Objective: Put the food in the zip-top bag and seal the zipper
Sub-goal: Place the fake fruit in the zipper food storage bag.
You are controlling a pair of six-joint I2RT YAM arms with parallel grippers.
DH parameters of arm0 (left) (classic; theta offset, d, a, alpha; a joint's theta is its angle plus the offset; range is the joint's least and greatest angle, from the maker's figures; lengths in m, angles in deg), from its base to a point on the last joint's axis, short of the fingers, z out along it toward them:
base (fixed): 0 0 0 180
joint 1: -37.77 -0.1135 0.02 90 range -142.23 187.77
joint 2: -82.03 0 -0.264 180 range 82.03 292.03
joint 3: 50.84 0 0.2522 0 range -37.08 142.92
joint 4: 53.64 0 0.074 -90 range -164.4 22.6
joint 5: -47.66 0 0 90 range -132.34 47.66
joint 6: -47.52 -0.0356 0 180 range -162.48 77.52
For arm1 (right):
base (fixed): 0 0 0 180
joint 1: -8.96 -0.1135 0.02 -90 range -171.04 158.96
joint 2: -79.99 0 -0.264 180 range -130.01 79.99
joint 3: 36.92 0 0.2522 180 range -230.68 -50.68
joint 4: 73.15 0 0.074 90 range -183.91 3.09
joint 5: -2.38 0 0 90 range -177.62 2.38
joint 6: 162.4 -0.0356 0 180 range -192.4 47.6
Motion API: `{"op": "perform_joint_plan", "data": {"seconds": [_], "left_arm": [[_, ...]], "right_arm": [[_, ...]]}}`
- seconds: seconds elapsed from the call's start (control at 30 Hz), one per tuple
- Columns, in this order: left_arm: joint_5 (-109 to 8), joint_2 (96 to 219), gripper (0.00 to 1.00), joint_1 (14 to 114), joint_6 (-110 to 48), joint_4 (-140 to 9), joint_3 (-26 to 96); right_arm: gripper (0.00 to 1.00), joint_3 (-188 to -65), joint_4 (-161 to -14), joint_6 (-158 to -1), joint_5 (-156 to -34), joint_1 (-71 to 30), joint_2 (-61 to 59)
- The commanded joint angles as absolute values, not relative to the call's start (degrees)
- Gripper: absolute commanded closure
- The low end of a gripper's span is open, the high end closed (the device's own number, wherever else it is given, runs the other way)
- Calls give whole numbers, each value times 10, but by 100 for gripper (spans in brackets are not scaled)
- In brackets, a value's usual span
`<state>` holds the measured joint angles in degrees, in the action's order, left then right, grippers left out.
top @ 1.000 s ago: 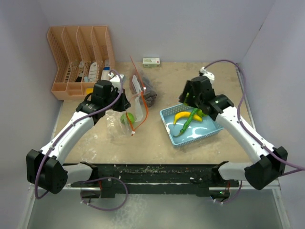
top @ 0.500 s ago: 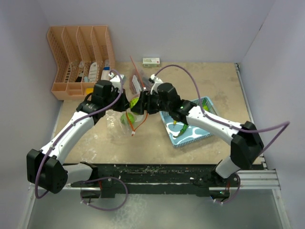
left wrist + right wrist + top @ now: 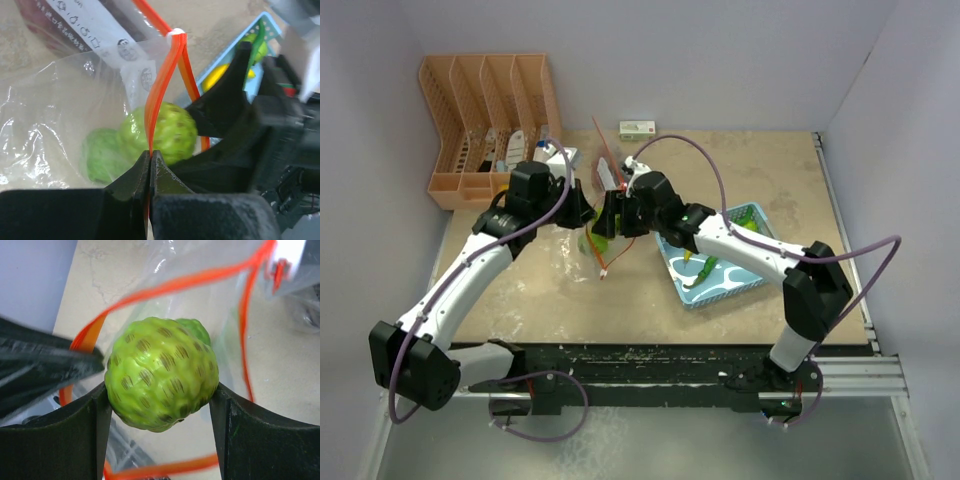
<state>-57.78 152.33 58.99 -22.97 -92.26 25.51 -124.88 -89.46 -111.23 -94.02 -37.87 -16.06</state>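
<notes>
Pinching the zipper of the zip-top bag, the left fingers are closed tight w/ the orange-red strip caught btwn their tips. From there the strip rises & doubles back at its far end. Right fingers are clamped on a round bumpy green fruit, one pad each side, no gap.

Right wrist view: the zipper loops round that fruit, w/ one run beyond the fingers, one off their right side & one near their base. So the fruit sits in the bag's mouth opening; how deep, can't tell. A 2nd green fruit shows just behind the held one, further from the fingers.

Left wrist view: both green fruits show just beyond the left fingertips, the left-hand one behind clear plastic. The right fingers' black body is close on the right. Dark red grapes show far past the left tips, by the bag's printed label.

Top view: the light-blue basket lies on the table, back behind the right fingers under that arm, w/ banana & green pepper in it.
</notes>
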Motion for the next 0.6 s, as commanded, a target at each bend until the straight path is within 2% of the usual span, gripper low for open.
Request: {"op": "perform_joint_plan", "data": {"seconds": [0.0,0.1,0.13,0.4,0.57], "left_arm": [[-627,1493,100,595,-205,-900,284],[-629,1494,100,595,-204,-899,278],[-628,1495,100,595,-204,-899,276],[-619,1505,100,595,-205,-889,260],[-615,1515,100,594,-210,-885,255]], "right_arm": [[48,-1307,-925,-1089,-896,-391,-178],[8,-1322,-946,-1081,-871,-396,-179],[0,-1322,-949,-1079,-861,-398,-175],[1,-1301,-998,-1066,-804,-398,-109],[1,-1269,-1048,-1069,-748,-398,-18]]}}
